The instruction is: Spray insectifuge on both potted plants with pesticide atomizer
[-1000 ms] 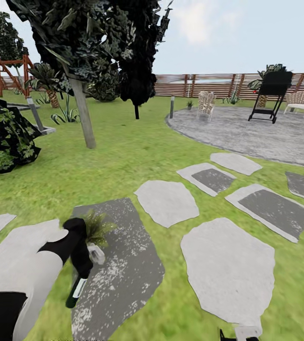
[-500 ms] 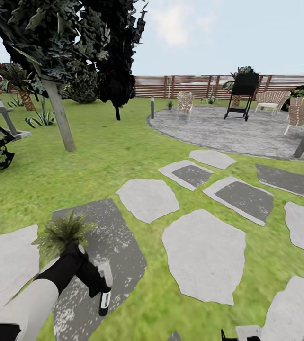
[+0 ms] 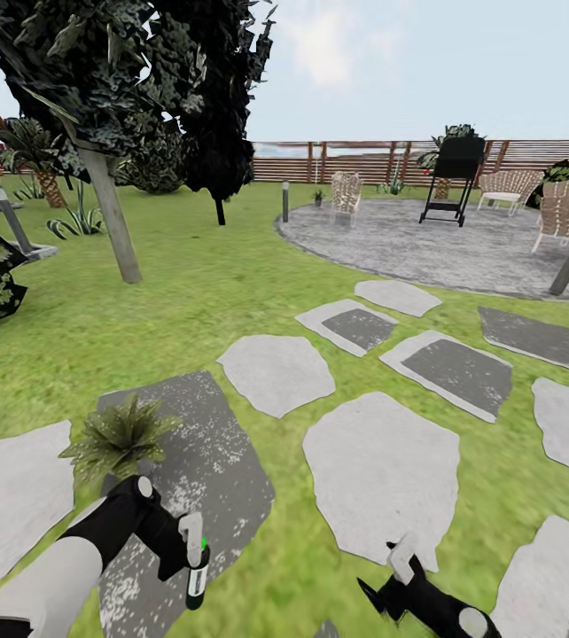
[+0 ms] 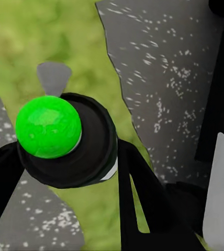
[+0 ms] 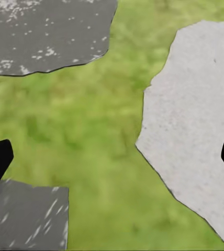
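Observation:
My left gripper [image 3: 187, 542] is shut on the pesticide atomizer [image 3: 197, 576], a small dark bottle with a pale label that hangs nozzle-up over a dark stepping stone. From above, the atomizer [image 4: 65, 141] shows a bright green dot on its head, with my left gripper [image 4: 65, 162] clasping its sides. A low potted plant [image 3: 121, 436] of pointed green leaves stands just beyond that hand, apart from the bottle. My right gripper [image 3: 389, 574] hovers open above the grass; its dark fingertips sit wide apart in the right wrist view, where that gripper [image 5: 112, 159] holds nothing.
Flat grey stepping stones [image 3: 380, 474] lie across the lawn [image 3: 231, 292]. A tree trunk [image 3: 112, 221] and dark bushes stand at the left. The round gravel patio [image 3: 444, 248] holds chairs and a black grill [image 3: 453, 177] before the wooden fence. A tiny potted plant [image 3: 318, 196] sits by the patio's edge.
The view swung right a second ago, then held still. My left gripper drew the atomizer back from the plant, and its dot now shows green. My right gripper rose into view.

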